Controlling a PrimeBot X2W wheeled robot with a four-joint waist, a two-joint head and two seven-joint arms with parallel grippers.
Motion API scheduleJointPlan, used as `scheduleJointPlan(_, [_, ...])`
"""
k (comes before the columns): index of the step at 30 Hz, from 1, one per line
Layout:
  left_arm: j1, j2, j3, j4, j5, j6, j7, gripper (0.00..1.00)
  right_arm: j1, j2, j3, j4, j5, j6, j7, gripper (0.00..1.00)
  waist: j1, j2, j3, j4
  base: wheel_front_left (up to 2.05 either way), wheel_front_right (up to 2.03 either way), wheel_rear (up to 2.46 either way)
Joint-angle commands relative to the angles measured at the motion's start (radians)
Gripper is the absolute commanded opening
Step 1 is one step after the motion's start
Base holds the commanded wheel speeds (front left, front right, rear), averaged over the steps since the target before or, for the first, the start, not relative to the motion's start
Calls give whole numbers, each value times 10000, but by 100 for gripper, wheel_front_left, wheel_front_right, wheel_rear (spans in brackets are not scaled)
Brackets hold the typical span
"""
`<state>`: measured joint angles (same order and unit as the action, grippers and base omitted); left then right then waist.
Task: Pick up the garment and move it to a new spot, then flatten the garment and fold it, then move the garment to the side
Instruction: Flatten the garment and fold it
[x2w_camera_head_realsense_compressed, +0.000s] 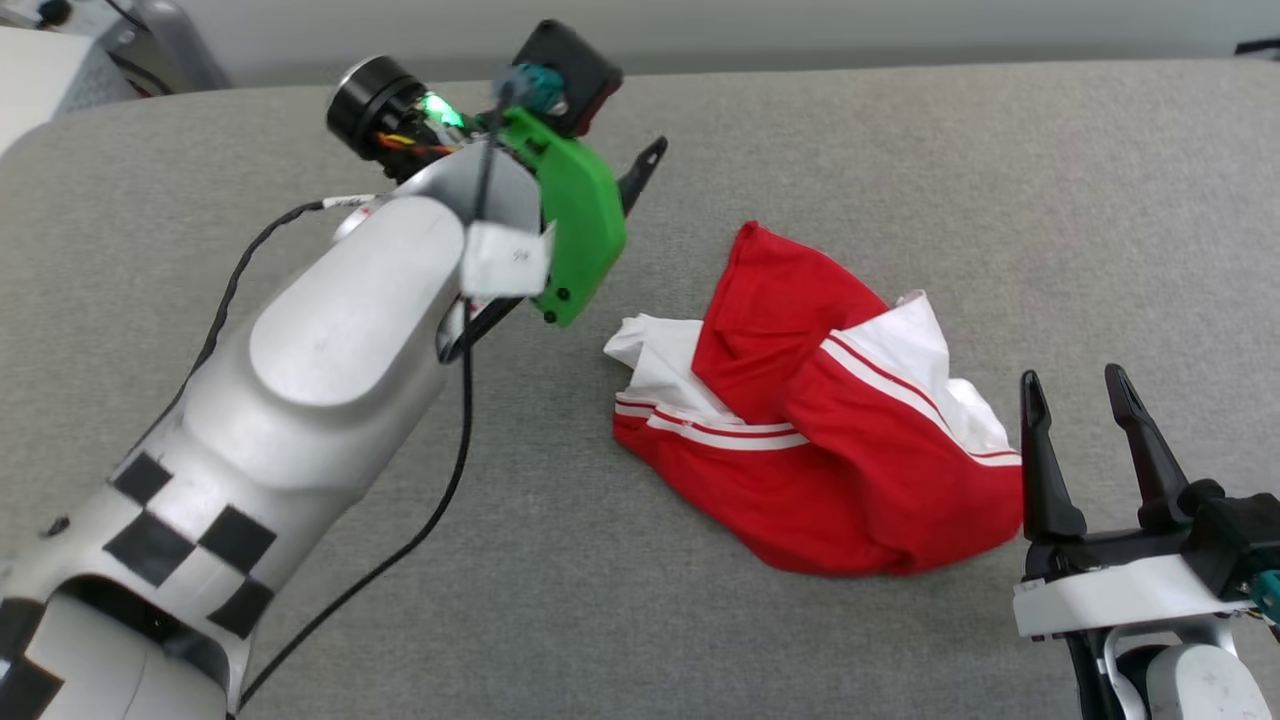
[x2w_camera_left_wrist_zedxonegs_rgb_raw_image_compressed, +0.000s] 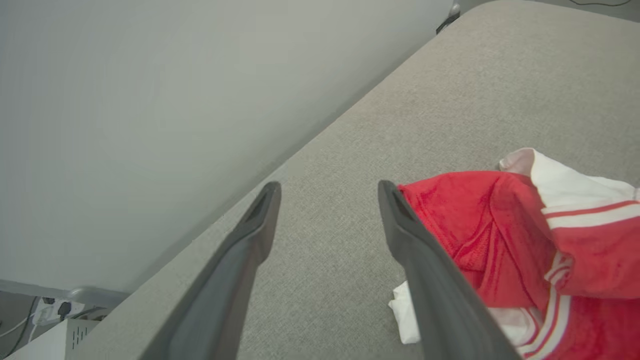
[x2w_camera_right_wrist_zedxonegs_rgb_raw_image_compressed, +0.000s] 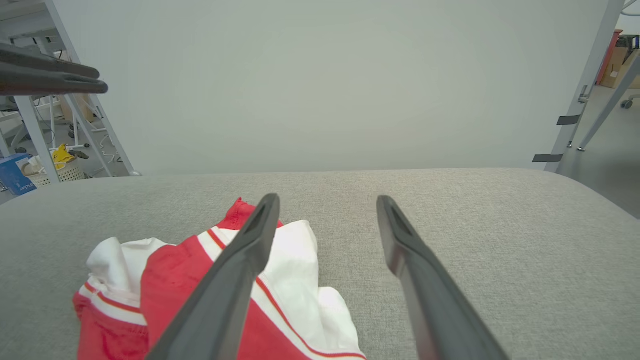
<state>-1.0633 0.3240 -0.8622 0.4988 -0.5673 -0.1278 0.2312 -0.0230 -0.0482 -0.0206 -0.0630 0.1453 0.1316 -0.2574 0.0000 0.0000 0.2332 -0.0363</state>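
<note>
A crumpled red T-shirt with white striped sleeves (x2w_camera_head_realsense_compressed: 830, 440) lies on the grey fabric-covered surface (x2w_camera_head_realsense_compressed: 900, 150) before a plain pale wall (x2w_camera_right_wrist_zedxonegs_rgb_raw_image_compressed: 320, 75), with the left gripper (x2w_camera_left_wrist_zedxonegs_rgb_raw_image_compressed: 328, 187) and right gripper (x2w_camera_head_realsense_compressed: 1072, 378) both spread wide and empty.

So the garment (x2w_camera_head_realsense_compressed: 800, 440) is just a crumpled red heap, white sleeves and red-white stripe trim showing, lying bunched up on the grey worktop (x2w_camera_head_realsense_compressed: 950, 160).

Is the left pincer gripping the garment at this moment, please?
No, the left pincer stands open over the bare grey surface, and the crumpled garment lies beside it.
</note>
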Motion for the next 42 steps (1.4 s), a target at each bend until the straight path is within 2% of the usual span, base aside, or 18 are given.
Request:
scheduleJointPlan(1, [-404,89,-499,146,-559,-27,703,100,-221,-20,32,-27,-38,-9,-44,100,0,0,461,-439,0,0,0])
scheduleJointPlan(7, [-1451,285,-2488,429,-2496,-28,3240,100,-578,-20,123,-21,32,-9,-44,100,0,0,1005,-889,0,0,0])
scheduleJointPlan(12, [-1785,500,-3776,620,-3331,-28,4305,100,-791,-20,165,-1,126,-9,-44,100,0,0,1398,-1174,0,0,0])
scheduleJointPlan(16, [-1613,602,-4109,720,-3383,-28,4785,100,-897,-20,205,-11,230,-9,-44,100,0,0,1695,-1345,0,0,0])
scheduleJointPlan(22, [-561,897,-4175,339,-2263,-28,6075,100,-1033,-20,262,23,302,-9,-44,100,0,0,1941,-1471,0,0,0])
scheduleJointPlan(26, [-65,1008,-4178,-65,-2340,-28,6303,100,-1055,-20,212,38,307,-9,-44,100,0,0,1970,-1406,0,0,0])
scheduleJointPlan(27, [-6,1020,-4178,-131,-2411,-28,6275,47,-1063,-20,203,48,296,-9,-44,100,0,0,1956,-1360,0,0,0])
scheduleJointPlan(28, [16,1031,-4178,-171,-2441,-28,6206,10,-1067,-20,201,57,284,-9,-44,100,0,0,1927,-1314,0,0,0])
scheduleJointPlan(29, [-21,1063,-4178,-199,-2507,-28,5956,0,-1078,-20,216,70,263,-9,-44,100,0,0,1888,-1267,0,0,0])
scheduleJointPlan(32, [-297,1099,-4160,-73,-2853,-28,4582,0,-1054,-20,183,103,215,-9,-44,100,0,0,1652,-1098,0,0,0])
scheduleJointPlan(37, [-328,1217,-3594,37,-3301,-28,1797,0,-777,-20,-13,152,126,-9,-44,100,0,0,1065,-665,0,0,0])
scheduleJointPlan(42, [114,1797,-2924,242,-3530,104,14,0,-417,-20,-87,163,11,-9,-44,100,0,0,561,-73,0,0,0])
